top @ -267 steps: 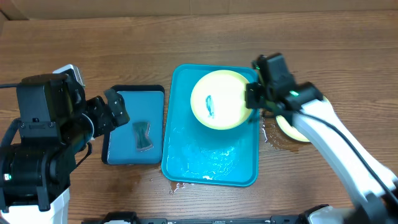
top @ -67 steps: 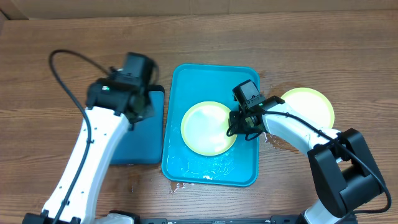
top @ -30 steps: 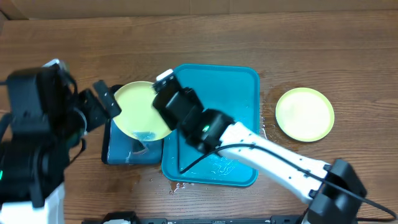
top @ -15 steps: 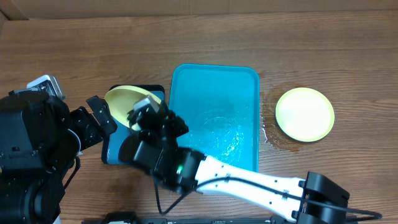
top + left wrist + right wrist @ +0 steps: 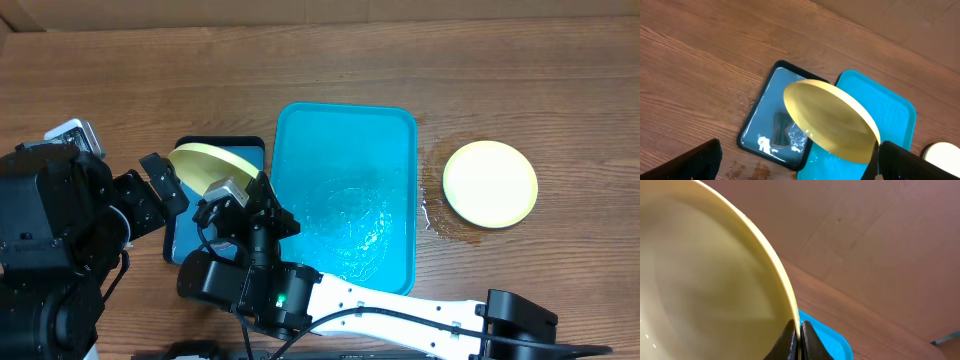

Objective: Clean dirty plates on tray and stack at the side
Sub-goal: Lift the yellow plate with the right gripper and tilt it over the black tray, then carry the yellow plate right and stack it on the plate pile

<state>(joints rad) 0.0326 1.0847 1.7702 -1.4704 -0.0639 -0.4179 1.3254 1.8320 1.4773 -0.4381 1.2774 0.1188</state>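
One desk (image 5: pixel 120 70): wooden; wet patches were noted just beside the tray's right rim.
Tray (image 5: pixel 340 140): turquoise, set mid-desk with its long axis running away from the robot; water was seen in it, but no plate.
Small tray (image 5: pixel 762 107): dark-rimmed, placed just beside the tray's left rim; water and a dark object were seen in it.
Held plate (image 5: pixel 830 120): yellow-green, raised above the small tray and steeply tilted. In the overhead view it was seen nearly edge-on, its line running left to right.
Resting plate (image 5: pixel 490 183): laid flat on the desk just past the tray's right rim, well apart from the held plate. A third plate was not seen.
Right gripper (image 5: pixel 799 339): its fingers were pinched on the held plate's rim.
Left gripper (image 5: pixel 799 155): its fingers were spread wide and empty, with the held plate ahead of them and apart from both.
Key relation: the held plate was already in the right arm's grasp, and the resting plate lay far to the right, across the whole tray.
Room: the space over the tray was judged open for a carry. The tray's raised rim and the resting plate's edge were judged the things to be cleared, and a wet rim was judged liable to slip.
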